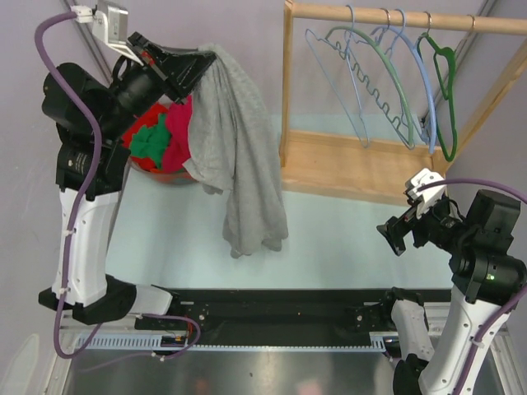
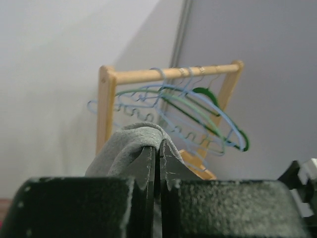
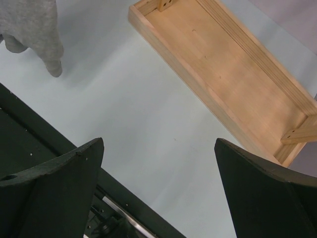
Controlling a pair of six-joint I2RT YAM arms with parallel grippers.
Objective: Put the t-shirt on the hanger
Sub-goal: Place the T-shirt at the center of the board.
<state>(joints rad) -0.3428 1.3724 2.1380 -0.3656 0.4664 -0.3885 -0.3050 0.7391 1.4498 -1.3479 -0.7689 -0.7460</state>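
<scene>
Left hand (image 1: 203,64) shut on bunched fold of t-shirt (image 1: 243,164), held high over worktop's (image 1: 329,239) far-left part, right hand (image 1: 394,239) wide, empty nr right edge; risk: single-pt pinch slips, or bunched neck blocks hanger (image 1: 342,103) on rack (image 1: 379,16).

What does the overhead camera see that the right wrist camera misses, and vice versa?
Only overhead: both arms, the left fingers pinching the t-shirt up high, the rail of hangers, a basket of red, green and magenta clothes. Only the wrist: a close look between the wide-open right fingers, and a brace in a corner of the base. Both: the t-shirt's lower end, the wooden base, the pale table.
</scene>
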